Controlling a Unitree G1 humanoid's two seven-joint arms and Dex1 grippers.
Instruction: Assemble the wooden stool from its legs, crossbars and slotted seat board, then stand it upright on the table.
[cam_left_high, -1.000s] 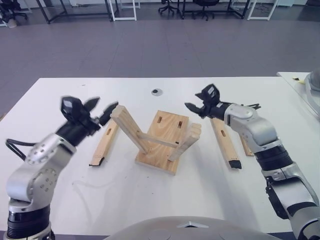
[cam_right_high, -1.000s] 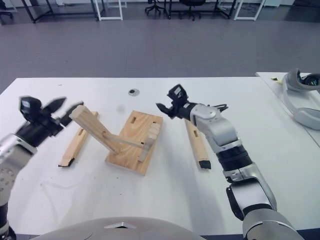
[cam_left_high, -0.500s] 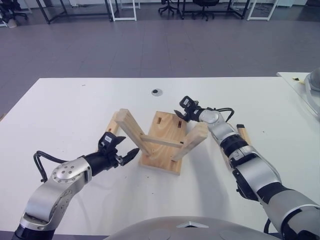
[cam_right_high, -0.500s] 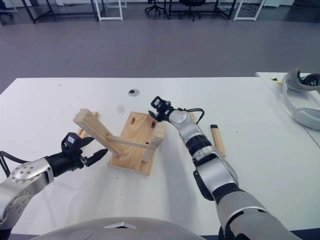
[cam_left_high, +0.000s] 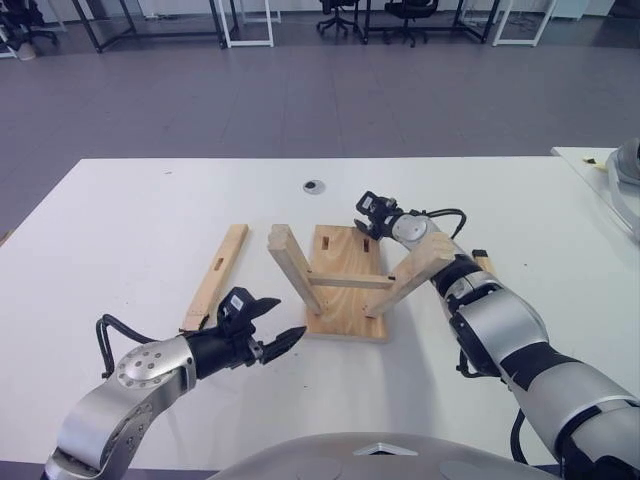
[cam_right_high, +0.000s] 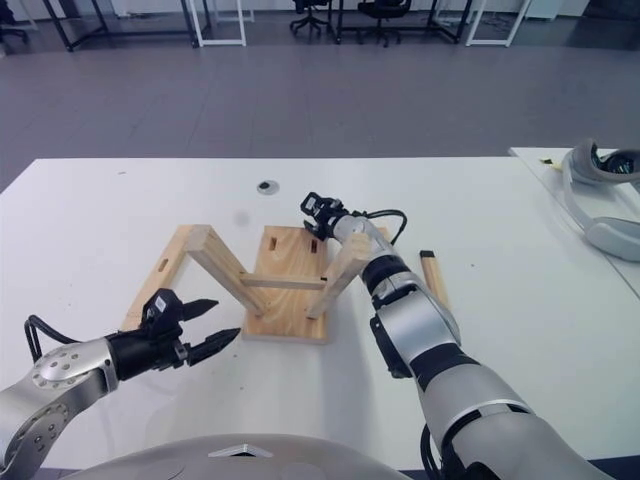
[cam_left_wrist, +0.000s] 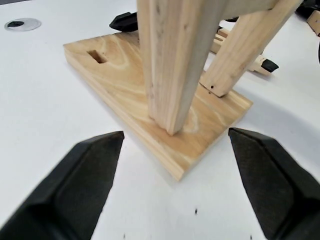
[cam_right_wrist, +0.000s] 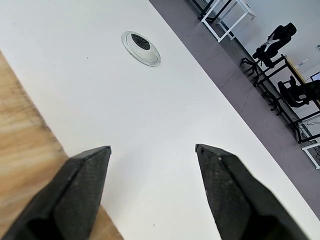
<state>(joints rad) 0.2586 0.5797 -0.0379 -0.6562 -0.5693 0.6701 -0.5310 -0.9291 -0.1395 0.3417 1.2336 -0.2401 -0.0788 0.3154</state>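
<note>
L hand (cam_left_high: 290, 318) open nr seat board (cam_left_high: 345, 258); R hand (cam_left_high: 366, 226) open at far edge; loose leg (cam_left_high: 218, 272) alongside.

The head's two eyes look down over the white table (cam_left_high: 120, 200), both taking in the half-built stool (cam_left_high: 345, 300). The left wrist camera sits low, close to the stool; the right one faces the far cable grommet (cam_right_wrist: 141, 48)

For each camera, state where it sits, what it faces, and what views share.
Eye views: head, facing forward-down at table; left gripper and right gripper show.
Left wrist view: behind the open left gripper, facing the seat board and legs.
Right wrist view: behind the open right gripper, facing the seat board's edge and grommet.
Shared: seat board.
</note>
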